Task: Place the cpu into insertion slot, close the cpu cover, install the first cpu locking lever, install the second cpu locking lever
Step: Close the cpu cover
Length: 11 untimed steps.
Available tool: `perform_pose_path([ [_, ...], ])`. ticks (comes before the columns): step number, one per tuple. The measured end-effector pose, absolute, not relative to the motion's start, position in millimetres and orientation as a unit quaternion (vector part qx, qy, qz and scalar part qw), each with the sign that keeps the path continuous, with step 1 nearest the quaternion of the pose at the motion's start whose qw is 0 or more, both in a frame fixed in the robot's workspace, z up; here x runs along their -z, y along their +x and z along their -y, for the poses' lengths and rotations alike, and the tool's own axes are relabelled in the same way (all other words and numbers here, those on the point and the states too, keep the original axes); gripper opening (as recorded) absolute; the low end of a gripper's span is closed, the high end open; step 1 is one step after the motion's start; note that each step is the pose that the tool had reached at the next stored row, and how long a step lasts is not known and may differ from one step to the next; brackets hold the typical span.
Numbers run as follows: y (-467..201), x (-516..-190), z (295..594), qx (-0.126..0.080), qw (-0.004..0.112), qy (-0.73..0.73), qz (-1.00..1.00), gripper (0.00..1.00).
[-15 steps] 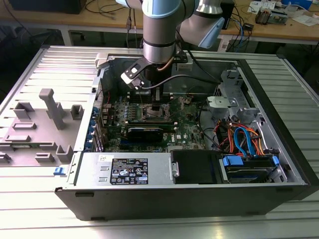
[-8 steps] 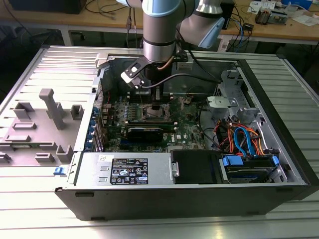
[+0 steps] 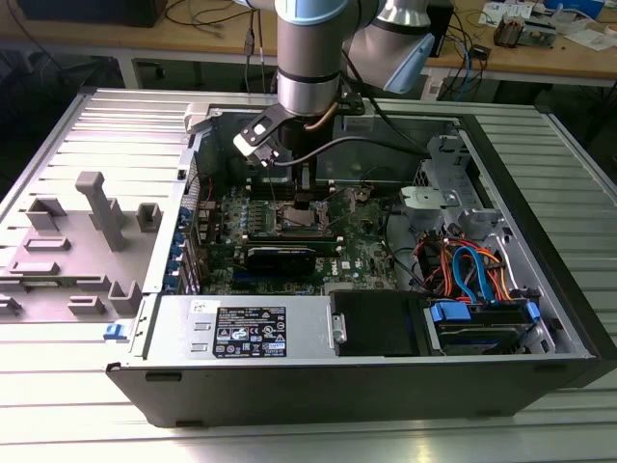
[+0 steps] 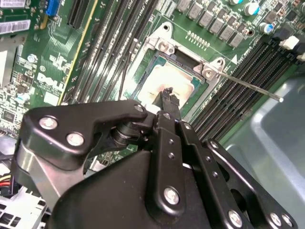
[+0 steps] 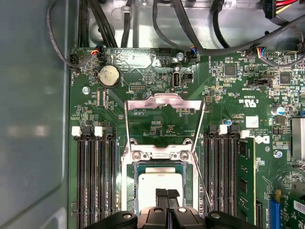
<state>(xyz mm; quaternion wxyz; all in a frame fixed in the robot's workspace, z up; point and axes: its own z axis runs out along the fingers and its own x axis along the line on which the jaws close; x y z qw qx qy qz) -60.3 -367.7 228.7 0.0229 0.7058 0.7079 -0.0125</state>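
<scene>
- Black gripper [image 4: 167,93] linkage sits closest to the lens in both wrist views. Its two fingertips [image 5: 162,194] are pressed together with no gap, and nothing is clamped between them. The tips point down at the chip's top; whether they touch it cannot be told.
- On the exterior view's left, grey plastic fixture blocks [image 3: 96,227] stand on the ribbed metal table [image 3: 58,386], beside the open computer case [image 3: 386,395].
- Further along, at mid-view, the arm [image 3: 308,58] reaches straight down into the case and holds the gripper over the green motherboard [image 3: 366,256].
- Under the tips, the cpu [image 5: 159,183] lies flat in the insertion slot [image 5: 128,176], dull silver face up. Its edges run square with the slot's metal rim, and being square it has no long axis.
- The cpu cover [image 5: 164,101] stands open, hinged at the slot's edge farthest from the gripper and tilted away from the chip. The board shows through its cutout.
- A thin locking lever [image 4: 248,87] is unlatched. Its long axis runs from a slot corner out across the black memory slots [image 4: 243,62], and its free end points toward the grey case wall.
- On the exterior view's right, blue and orange cables [image 3: 472,270] loop inside the case.
</scene>
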Motion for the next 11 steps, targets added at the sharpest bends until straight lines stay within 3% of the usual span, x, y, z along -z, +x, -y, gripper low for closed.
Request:
perform_pose_path([
  [11,-60.3,-230.6,367.9,0.012,0.022,0.706,-0.708,0.11],
])
